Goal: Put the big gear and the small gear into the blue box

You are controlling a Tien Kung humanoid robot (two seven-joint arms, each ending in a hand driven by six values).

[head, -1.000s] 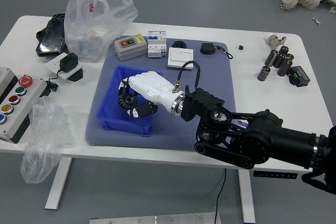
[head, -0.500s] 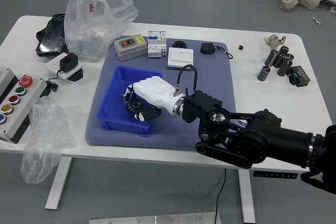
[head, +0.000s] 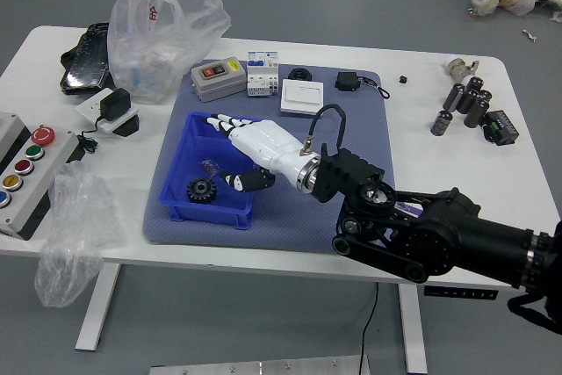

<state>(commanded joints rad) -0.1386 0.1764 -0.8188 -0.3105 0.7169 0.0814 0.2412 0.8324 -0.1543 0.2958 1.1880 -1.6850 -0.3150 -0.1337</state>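
Right hand (head: 268, 148): spread, over blue box (head: 206, 213). Black gear (head: 202, 190): one, inside box, just off thumb's tip.

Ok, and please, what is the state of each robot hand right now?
Right hand: open, holding nothing, fingers over the blue box.
Left hand: not in view, cannot tell.

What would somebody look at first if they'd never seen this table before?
Probably the robot's big black-and-white right hand, reaching in from the right with open fingers over the bright blue box. Inside that box sits a toothy black gear. Then maybe the crinkly see-through bag at the table's far left.
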